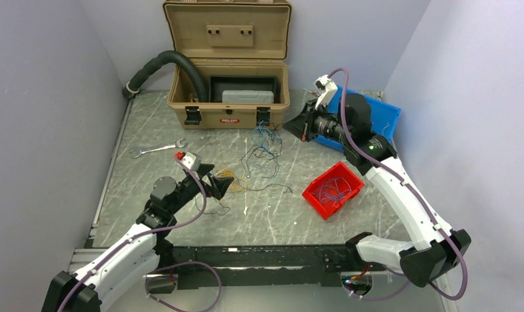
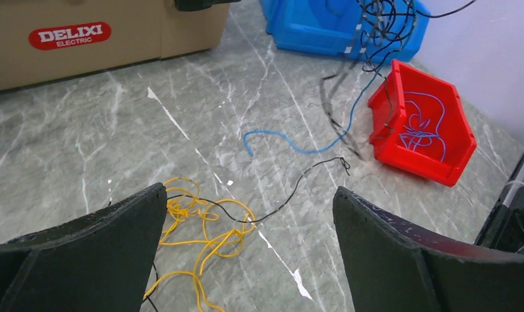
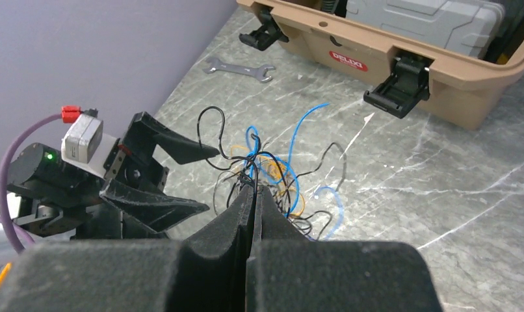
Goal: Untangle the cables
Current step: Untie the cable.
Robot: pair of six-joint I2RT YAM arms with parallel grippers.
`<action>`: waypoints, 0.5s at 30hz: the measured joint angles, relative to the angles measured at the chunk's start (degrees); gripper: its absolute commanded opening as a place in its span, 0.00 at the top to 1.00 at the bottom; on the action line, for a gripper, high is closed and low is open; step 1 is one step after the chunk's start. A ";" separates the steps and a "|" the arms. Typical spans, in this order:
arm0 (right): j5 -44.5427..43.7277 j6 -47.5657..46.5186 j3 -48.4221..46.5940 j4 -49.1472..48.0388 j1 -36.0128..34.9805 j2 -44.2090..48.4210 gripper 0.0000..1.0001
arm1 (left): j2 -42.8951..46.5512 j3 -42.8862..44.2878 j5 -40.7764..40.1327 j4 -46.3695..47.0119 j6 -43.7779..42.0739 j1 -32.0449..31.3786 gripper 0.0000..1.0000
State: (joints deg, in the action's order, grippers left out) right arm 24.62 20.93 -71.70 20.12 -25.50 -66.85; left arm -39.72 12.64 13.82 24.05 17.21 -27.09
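Observation:
My right gripper (image 3: 254, 188) is shut on a tangle of thin blue and black cables (image 3: 272, 162), which it holds up off the table. From above, that tangle (image 1: 266, 146) hangs below the right gripper (image 1: 287, 128) in front of the toolbox. My left gripper (image 2: 249, 192) stands wide open, low over the table, with nothing between its fingers. A loose bundle of yellow cables (image 2: 204, 227) lies on the table by its left finger, and a black wire (image 2: 292, 192) crosses it. From above, the left gripper (image 1: 222, 182) is just left of the yellow cables (image 1: 232, 175).
A red bin (image 1: 333, 190) holds blue cables, and a blue bin (image 1: 379, 114) sits behind the right arm. The open tan toolbox (image 1: 227, 114) stands at the back with a black corrugated hose (image 1: 175, 62). A wrench (image 1: 158, 149) lies at the left.

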 measured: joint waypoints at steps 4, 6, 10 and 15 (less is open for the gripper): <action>0.02 0.00 -1.66 0.46 -0.22 -0.35 1.00 | 0.00 -2.01 2.19 4.55 0.00 -0.24 0.01; 0.17 0.02 -2.38 0.48 -0.28 -0.57 1.00 | 0.04 -3.89 3.37 7.93 0.00 -0.39 0.01; 0.52 0.15 -3.15 0.50 -0.48 -0.68 1.00 | -0.17 -7.30 5.18 14.12 0.00 -0.50 0.03; 1.07 0.66 -3.26 0.48 -0.48 -0.76 1.00 | -4.96 -7.80 7.41 21.79 0.02 -0.52 0.11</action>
State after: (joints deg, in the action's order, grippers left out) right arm 25.69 21.58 -74.96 20.60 -25.98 -67.61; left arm -44.69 4.84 21.23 45.84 17.23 -27.62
